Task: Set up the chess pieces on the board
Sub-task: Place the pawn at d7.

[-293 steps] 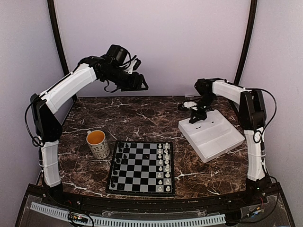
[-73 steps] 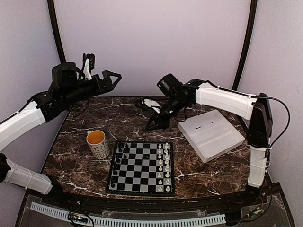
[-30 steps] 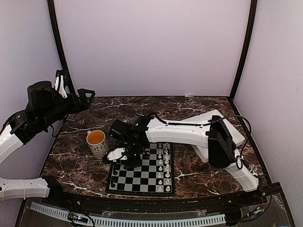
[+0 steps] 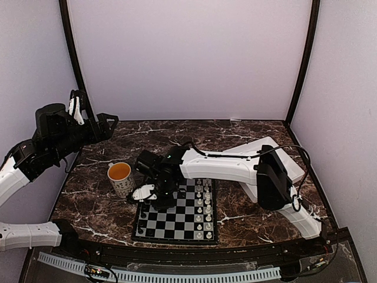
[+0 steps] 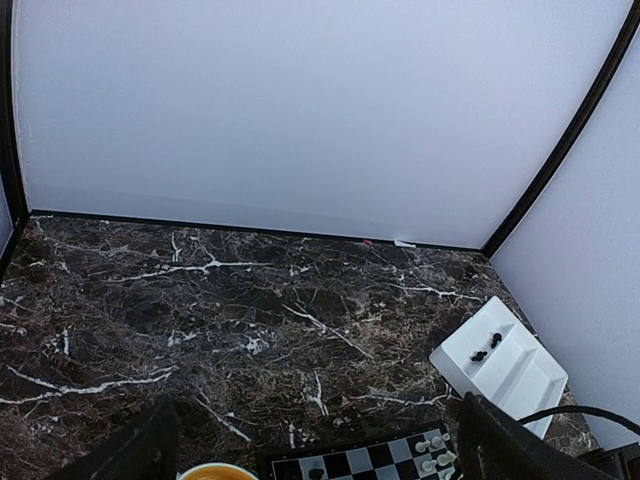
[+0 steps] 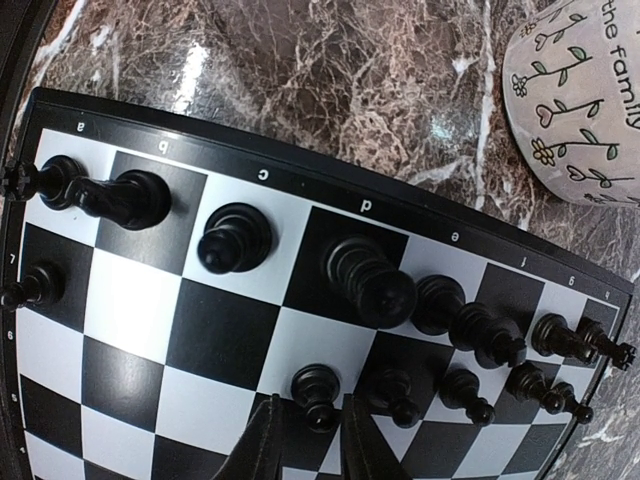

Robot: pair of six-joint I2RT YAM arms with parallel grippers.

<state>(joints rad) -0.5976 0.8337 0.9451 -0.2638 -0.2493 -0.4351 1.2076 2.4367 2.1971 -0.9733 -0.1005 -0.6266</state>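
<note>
The board (image 4: pixel 174 238) lies at the table's front centre. Black chess pieces (image 4: pixel 145 207) stand along its left side and white ones (image 4: pixel 204 206) fill its right two columns. My right gripper (image 4: pixel 156 200) is low over the board's left part. In the right wrist view its fingertips (image 6: pixel 263 440) close round a black pawn (image 6: pixel 314 392) standing on the second row, beside other black pawns (image 6: pixel 392 396). The back row (image 6: pixel 368 280) holds several taller black pieces. My left gripper (image 4: pixel 103 126) is raised at the far left, open and empty (image 5: pixel 320 470).
A floral mug (image 4: pixel 122 178) with an orange inside stands just left of the board, close to the right gripper (image 6: pixel 575 100). The white tray (image 5: pixel 510 372) at the right holds two black pieces (image 5: pixel 488 347). The right arm stretches across the table over the board.
My right arm swung from the tray over to the board's left side and came down there. In the last second it barely shifted. My left arm drew back to the left.
</note>
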